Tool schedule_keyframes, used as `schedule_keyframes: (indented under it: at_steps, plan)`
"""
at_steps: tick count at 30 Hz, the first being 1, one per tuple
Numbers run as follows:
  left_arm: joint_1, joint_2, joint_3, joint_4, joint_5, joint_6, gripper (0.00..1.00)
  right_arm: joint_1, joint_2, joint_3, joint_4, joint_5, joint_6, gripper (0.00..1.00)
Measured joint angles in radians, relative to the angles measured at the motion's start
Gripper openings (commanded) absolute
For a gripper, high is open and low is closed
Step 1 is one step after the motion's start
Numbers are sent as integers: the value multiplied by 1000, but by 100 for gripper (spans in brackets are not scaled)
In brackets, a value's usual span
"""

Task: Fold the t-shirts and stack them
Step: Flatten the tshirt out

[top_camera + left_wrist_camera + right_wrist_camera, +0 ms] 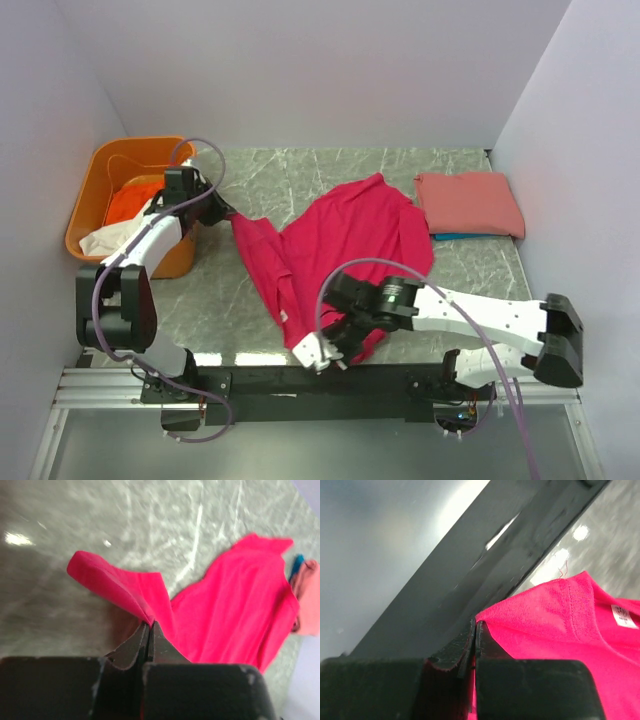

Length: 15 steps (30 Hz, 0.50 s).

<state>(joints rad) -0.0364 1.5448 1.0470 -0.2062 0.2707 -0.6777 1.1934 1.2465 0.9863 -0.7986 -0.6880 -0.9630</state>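
Crimson-pink t-shirt pinched at both ends: left gripper and right gripper clamped on it. Orange tub holds orange cloth, white cloth. Neck tag – unreadable.

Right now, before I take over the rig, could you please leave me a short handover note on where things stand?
Left fingers: shut on an edge of the crimson shirt, beside the tub.
Right fingers: shut on the same shirt to one side of its collar, at the near edge of the table.
Done: the salmon shirt lies folded at the far right on top of a blue shirt.
Left: the crimson shirt is stretched between the arms, rumpled and unfolded. It needs folding and stacking. Orange cloth and white cloth wait in the tub.
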Motion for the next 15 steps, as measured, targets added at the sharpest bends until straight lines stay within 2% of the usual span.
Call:
schedule_keyframes:
  at_steps: [2,3,4,5,6,7,8,10,12,15]
  plan:
    - [12,-3,20,-19,-26,22,1,53,57,43,37,46,38,4]
    - [18,-3,27,-31,-38,34,3,76,84,64,50,67,59,11]
    - [23,-3,34,-45,-49,44,21,98,120,92,70,86,84,19]
    - [26,-3,37,-59,-64,61,31,119,156,124,84,107,106,40]
    - [31,-3,42,-70,-73,72,40,135,183,146,96,119,129,50]
    - [39,-3,48,-82,-83,82,51,150,213,174,108,132,147,54]
    - [45,-3,53,-92,-90,93,54,161,237,198,114,141,163,59]
    - [55,-14,57,-95,-92,108,69,165,262,240,114,154,190,61]
    - [55,-51,56,-92,-93,122,73,118,246,253,114,148,211,62]
    - [60,-166,52,-82,-74,136,74,-116,165,247,103,99,217,63]
